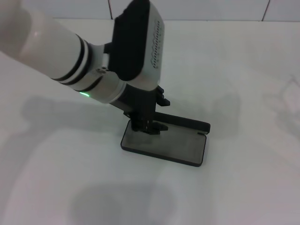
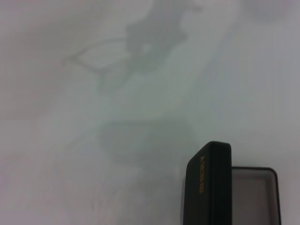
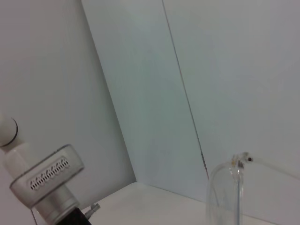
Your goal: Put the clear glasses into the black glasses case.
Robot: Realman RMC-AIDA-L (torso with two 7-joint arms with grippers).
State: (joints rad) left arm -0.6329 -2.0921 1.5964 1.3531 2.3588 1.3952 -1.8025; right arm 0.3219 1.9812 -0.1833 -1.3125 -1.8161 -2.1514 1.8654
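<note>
The black glasses case (image 1: pixel 164 146) lies open in the middle of the white table, grey lining up, with its lid (image 1: pixel 183 121) standing along the far side. My left gripper (image 1: pixel 149 125) reaches down at the case's left end, right at the lid. The left wrist view shows the lid's (image 2: pixel 208 185) outer face with orange lettering, and the tray (image 2: pixel 255 197) beside it. The clear glasses (image 3: pixel 229 187) hang in the air close before the right wrist camera, held by my right gripper, which itself does not show in any view.
The white table (image 1: pixel 243 187) spreads around the case, with a white wall (image 3: pixel 140 93) behind it. A faint shadow of glasses and a gripper falls on the table (image 2: pixel 108 61). My left arm's wrist (image 3: pixel 47 183) shows in the right wrist view.
</note>
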